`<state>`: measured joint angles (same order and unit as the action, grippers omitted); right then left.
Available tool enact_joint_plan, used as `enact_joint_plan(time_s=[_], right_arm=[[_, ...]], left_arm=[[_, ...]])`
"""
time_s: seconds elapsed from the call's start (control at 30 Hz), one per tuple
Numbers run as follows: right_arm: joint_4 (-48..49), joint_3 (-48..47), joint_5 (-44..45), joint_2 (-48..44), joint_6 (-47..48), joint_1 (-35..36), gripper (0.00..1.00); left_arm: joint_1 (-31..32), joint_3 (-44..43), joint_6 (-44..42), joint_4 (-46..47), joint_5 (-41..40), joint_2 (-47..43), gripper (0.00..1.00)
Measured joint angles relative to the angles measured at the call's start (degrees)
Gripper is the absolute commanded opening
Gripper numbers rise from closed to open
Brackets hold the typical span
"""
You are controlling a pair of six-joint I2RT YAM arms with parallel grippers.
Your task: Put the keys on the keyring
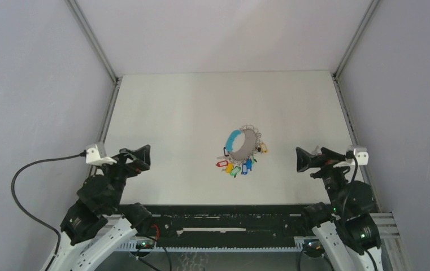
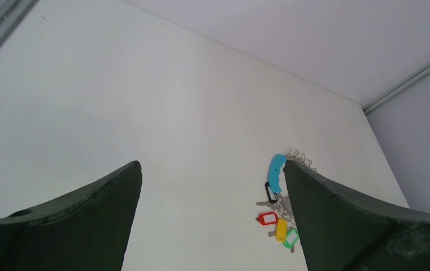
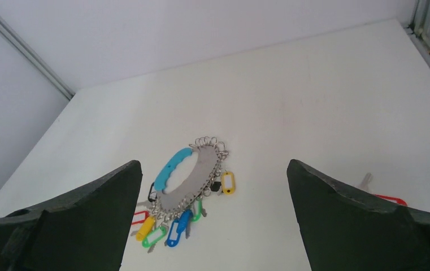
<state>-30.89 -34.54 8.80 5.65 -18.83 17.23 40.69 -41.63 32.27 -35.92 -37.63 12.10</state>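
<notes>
Dark fingers (image 2: pixel 82 226) wide apart, keyring (image 2: pixel 278 171) on white table (image 2: pixel 161 107)

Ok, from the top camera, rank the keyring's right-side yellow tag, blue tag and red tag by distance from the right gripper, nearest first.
1. Yellow tag, on the keyring's right edge, towards the right gripper.
2. Blue tag, on its near edge.
3. Red tag, at its near-left.

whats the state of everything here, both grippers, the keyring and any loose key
left gripper: open, empty
right gripper: open, empty
keyring: lying on the table, fringed with tagged keys, not held
red-tag key: loose on the table, apart from the keyring, partly hidden behind the right gripper
</notes>
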Motion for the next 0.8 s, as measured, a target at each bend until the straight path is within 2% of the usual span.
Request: enact_joint_plan(time_s=[0.1, 0.3, 0.5, 0.8], right_arm=[[-2.82, -0.61, 0.28, -4.72, 0.52, 0.00, 1.00], [-7.48, -1.64, 0.63, -5.18, 1.18, 0.00, 1.00], [-8.85, -1.49, 1.22, -5.18, 1.31, -0.02, 1.00], [-10.23, -1.36, 3.28, -5.18, 0.09, -0.26, 1.00]], left_arm=[[0.00, -0.81, -3.54, -2.03, 0.00, -4.33, 1.00], [-0.02, -0.66, -10.29, -2.69, -1.14, -11.65, 1.00], [-0.11, 2.23, -14.45, -2.03, -2.19, -11.80, 1.00], [-0.42, 3.06, -15.91, -2.12, -2.43, -11.80, 1.00]])
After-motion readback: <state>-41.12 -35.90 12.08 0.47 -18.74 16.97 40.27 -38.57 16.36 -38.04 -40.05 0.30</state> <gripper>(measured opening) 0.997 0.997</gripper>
